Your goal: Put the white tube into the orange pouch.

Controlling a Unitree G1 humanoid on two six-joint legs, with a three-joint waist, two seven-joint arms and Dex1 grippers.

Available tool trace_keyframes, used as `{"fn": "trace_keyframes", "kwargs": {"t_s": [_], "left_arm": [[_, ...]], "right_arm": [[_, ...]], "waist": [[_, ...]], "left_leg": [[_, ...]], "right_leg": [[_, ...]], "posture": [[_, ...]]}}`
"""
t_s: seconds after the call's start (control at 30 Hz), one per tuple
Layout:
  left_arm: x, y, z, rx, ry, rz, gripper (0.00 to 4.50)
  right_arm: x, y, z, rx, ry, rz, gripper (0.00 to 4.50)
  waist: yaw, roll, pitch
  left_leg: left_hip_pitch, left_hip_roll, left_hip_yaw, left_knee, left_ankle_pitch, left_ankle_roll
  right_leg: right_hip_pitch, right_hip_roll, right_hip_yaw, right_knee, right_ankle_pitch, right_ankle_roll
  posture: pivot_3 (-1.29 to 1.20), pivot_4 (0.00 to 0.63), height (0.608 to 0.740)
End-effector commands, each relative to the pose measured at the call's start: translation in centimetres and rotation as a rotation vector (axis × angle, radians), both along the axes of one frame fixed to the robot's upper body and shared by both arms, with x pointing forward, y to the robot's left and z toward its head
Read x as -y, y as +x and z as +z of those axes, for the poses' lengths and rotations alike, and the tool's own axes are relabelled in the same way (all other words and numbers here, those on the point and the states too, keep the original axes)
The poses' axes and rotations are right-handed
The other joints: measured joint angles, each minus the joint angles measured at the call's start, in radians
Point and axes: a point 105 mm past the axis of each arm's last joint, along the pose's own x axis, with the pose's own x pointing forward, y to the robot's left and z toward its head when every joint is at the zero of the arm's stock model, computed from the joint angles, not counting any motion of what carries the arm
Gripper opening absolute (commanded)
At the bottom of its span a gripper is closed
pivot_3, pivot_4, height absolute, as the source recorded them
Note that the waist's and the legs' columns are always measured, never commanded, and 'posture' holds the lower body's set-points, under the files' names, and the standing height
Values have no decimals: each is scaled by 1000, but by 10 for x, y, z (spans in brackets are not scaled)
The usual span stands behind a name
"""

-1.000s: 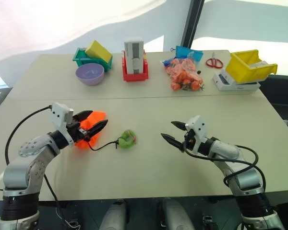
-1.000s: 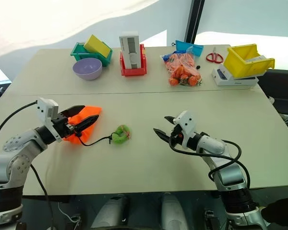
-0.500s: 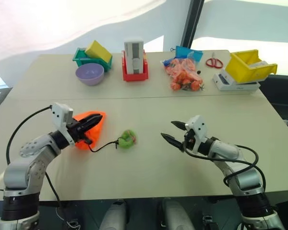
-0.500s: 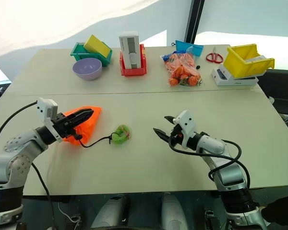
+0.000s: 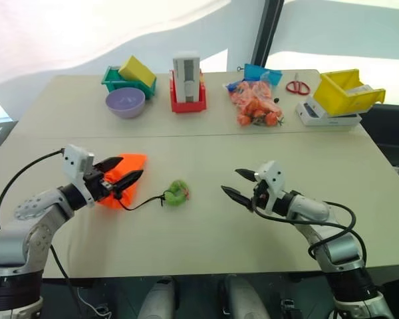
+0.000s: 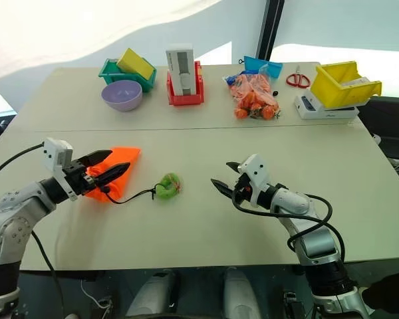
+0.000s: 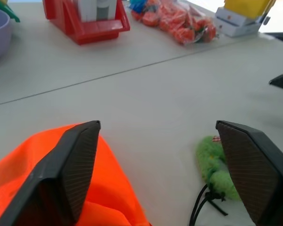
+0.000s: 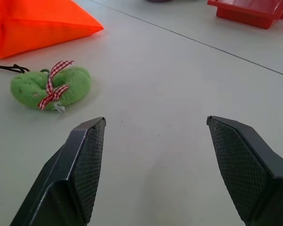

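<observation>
A: Checking the left gripper (image 5: 132,166) first: its jaws stand apart around the near end of the orange pouch (image 5: 134,160), clamping nothing. The pouch lies toward the tabletop's (image 5: 199,153) left edge, in the front half.

B: And the right gripper (image 5: 230,180)?

A: Spread wide too, empty, hovering right of the green ball (image 5: 177,193) on the pouch's cord.

B: Where is the white tube?

A: We cannot tell; neither gripper carries it.

B: Then we should pinch just one lip of the pouch's mouth, so the opening gapes, and keep off the cord.
</observation>
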Motion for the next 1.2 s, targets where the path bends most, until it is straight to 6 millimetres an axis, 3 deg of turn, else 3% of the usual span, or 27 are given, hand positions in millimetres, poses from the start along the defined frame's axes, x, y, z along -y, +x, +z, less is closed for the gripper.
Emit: {"fn": "trace_keyframes", "kwargs": {"t_s": [0.03, 0.17, 0.5, 0.73, 0.8, 1.03, 1.13, 1.2], "left_arm": [[11, -7, 15, 60, -4, -61, 2462], [22, -3, 9, 59, 76, -50, 335], [74, -7, 31, 212, 173, -147, 335], [73, -10, 30, 215, 184, -141, 335], [63, -8, 34, 216, 158, -107, 335], [-23, -5, 62, 246, 28, 158, 335], [-74, -11, 54, 216, 48, 324, 335], [-109, -19, 36, 161, 74, 443, 335]], "right_arm": [[-6, -1, 13, 54, 11, 24, 3588], [-6, -2, 12, 50, 10, 24, 3588], [-6, -2, 12, 43, 11, 28, 3588], [-7, -3, 11, 38, 8, 37, 3588], [-7, -2, 12, 38, 7, 36, 3588], [2, 1, 10, 45, 1, 8, 3588], [10, 5, 10, 54, 9, -24, 3588], [18, 8, 10, 64, 10, -51, 3588]], "waist": [[0, 0, 0], [0, 0, 0], [0, 0, 0], [-2, 0, 0], [-2, 0, 0], [-3, 0, 0], [-5, 0, 0], [-6, 0, 0]], "left_leg": [[0, 0, 0, 0, 0, 0], [0, 0, 0, 0, 0, 0], [0, 0, 0, 0, 0, 0], [0, 0, 0, 0, 0, 0], [0, 0, 0, 0, 0, 0], [0, 1, 0, 0, 0, 0], [0, 1, 1, -1, 0, 0], [0, 1, 1, -1, 0, 0]], "right_leg": [[0, 0, 0, 0, 0, 0], [0, 0, 0, 0, 0, 0], [0, 0, 0, 0, 0, 0], [0, 2, 0, 0, 0, 0], [0, 1, 0, 0, 0, 0], [0, 2, 0, 0, 0, 0], [0, 2, 0, -1, 0, 0], [-1, 1, 0, -1, 0, -1]], "posture": [[0, 150, 740], [0, 150, 740], [0, 150, 740], [0, 150, 740], [0, 150, 740], [0, 150, 740], [0, 150, 740], [0, 150, 740]]}}
